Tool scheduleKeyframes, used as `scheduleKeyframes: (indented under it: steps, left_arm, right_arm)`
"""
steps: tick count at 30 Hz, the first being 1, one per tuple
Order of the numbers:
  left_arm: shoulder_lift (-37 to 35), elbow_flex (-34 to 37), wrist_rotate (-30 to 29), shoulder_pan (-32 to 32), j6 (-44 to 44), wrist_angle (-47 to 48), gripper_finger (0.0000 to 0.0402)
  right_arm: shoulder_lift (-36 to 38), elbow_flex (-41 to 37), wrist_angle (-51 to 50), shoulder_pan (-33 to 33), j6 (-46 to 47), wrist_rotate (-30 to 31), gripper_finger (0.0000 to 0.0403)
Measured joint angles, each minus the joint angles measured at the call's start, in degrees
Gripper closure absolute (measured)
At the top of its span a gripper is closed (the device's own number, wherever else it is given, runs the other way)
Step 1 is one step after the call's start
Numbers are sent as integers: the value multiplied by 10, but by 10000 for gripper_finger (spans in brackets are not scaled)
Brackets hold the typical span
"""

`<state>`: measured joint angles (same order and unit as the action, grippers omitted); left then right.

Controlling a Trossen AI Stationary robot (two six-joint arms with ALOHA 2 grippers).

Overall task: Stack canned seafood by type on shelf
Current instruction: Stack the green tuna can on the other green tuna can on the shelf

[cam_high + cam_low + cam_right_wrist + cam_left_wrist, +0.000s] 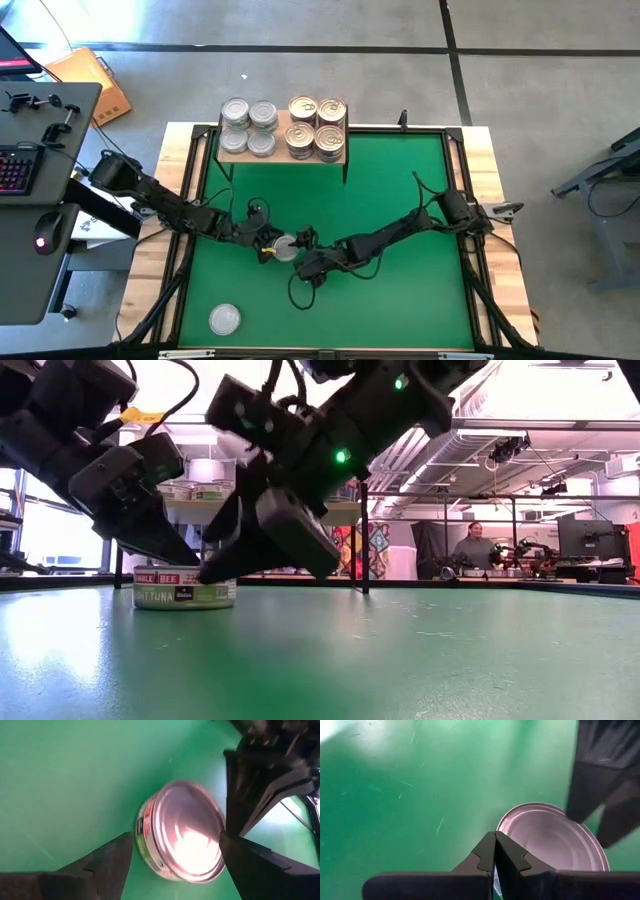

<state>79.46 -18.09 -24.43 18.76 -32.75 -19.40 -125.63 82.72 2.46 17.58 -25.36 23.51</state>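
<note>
From above, the green-matted worktop [400, 200] carries a small light-wood shelf on thin black legs [284, 150] at its far edge. On the shelf stand short round silver-lidded tins [248, 127] to the left and gold-lidded pull-tab tins [317, 126] to the right, each kind in a tight cluster. Near the middle of the worktop lies one silver-lidded tuna tin [285, 247], with the left tool [268, 246] just beside it on the left and the right tool [300, 252] reaching over it from the right. Another silver-lidded tin [225, 319] sits apart near the front left corner.

At table height, the tuna tin [184, 591] rests flat on the green mat, its label partly readable. Both dark tools hang over it, the left tool [175, 545] sloping down to its top and the right tool [245, 555] beside it. Far behind, a person [478, 546] sits at a desk.

Past the left wrist, the left tool [495, 851] has its fingers pressed together, tips just at the rim of the tin's pale lid [555, 840]; whether they touch cannot be told.

Past the right wrist, the right tool [175, 852] is spread wide, its fingers [112, 857] standing either side of the tin [182, 832] without clear contact
</note>
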Motion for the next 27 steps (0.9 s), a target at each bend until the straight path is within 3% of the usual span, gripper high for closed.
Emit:
scheduleKeyframes:
  steps: [19,27]
  left_arm:
    - [1,0,-6,-1,15,22,402]
    - [4,2,9,-1,19,17,401]
  right_arm:
    - [-26,0,14,-5,-51,-1,111]
    - [-27,0,51,-8,-66,51,112]
